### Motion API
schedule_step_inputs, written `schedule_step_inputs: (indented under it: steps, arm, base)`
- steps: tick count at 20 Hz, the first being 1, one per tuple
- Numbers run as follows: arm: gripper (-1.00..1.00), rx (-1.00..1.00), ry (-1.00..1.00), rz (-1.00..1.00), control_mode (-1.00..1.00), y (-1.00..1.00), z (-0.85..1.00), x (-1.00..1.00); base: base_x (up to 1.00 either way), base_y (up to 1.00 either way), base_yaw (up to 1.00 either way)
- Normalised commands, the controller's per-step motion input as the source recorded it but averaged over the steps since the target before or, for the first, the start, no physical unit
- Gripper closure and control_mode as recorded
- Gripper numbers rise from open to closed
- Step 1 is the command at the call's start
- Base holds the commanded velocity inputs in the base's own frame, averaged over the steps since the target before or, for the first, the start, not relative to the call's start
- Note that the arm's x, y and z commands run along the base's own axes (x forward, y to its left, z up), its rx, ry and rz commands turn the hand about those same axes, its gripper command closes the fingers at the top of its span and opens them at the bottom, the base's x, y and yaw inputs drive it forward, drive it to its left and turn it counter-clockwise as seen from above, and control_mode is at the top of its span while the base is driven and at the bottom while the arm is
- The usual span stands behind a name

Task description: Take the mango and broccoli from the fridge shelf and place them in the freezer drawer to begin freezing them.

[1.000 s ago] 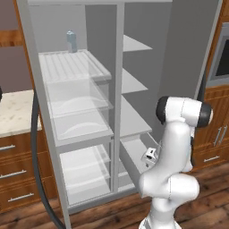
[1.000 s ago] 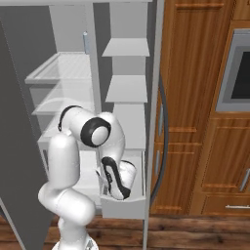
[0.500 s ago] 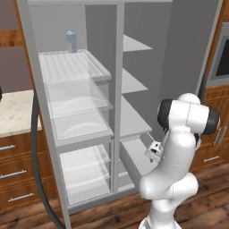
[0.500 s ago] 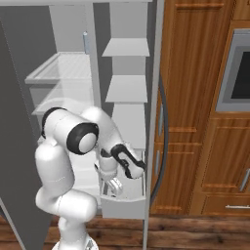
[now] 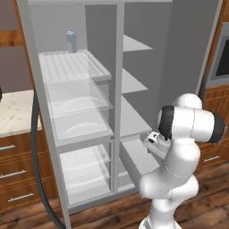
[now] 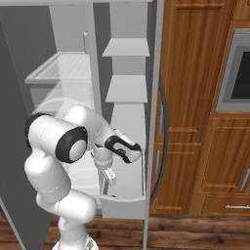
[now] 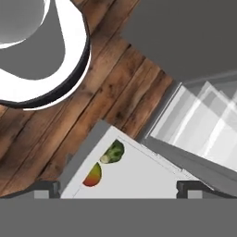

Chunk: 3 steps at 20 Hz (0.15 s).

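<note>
- Wooden cabinets flank an open grey fridge; in the left base view its two compartments take up the upper and middle frame, with a plank floor (image 5: 210, 197) along the bottom.
- At the upper left of the left base view, the ribbed fridge shelf (image 5: 71, 67) lies bare toward its front rim, with a small blue-grey bottle (image 5: 71, 41) standing at its back edge.
- Below the shelf sit clear curved-front bins (image 5: 76, 100), stacked one over the other.
- Plain grey shelves (image 6: 128, 47) step down the right-hand compartment in the right base view, each with open space above it.
- The freezer drawer (image 6: 125, 206) is pulled out at the lower centre of the right base view, its front wall standing forward of the fridge body.
- In the hand view the drawer's corner points toward the frame's centre; the mango (image 7: 93, 175) and the broccoli (image 7: 113, 152) lie on its flat bottom near that corner, just beside each other and close to the left wall.
- Most of the drawer floor to the right of the two items is bare.
- The gripper (image 6: 108, 177) hangs over the drawer's left part in the right base view; in the hand view its finger tips (image 7: 46, 187) stand wide apart, released, with nothing between them.
- The white arm (image 5: 179, 147) bends at the lower right of the left base view, in front of the drawer.
</note>
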Motion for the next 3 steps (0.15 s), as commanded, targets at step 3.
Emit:
schedule_step_inputs:
  steps: [3]
  arm:
    - [-1.00,0.00,0.06,-0.02,-1.00,0.08,0.64,0.00]
  base:
    - [0.00,0.00,0.00]
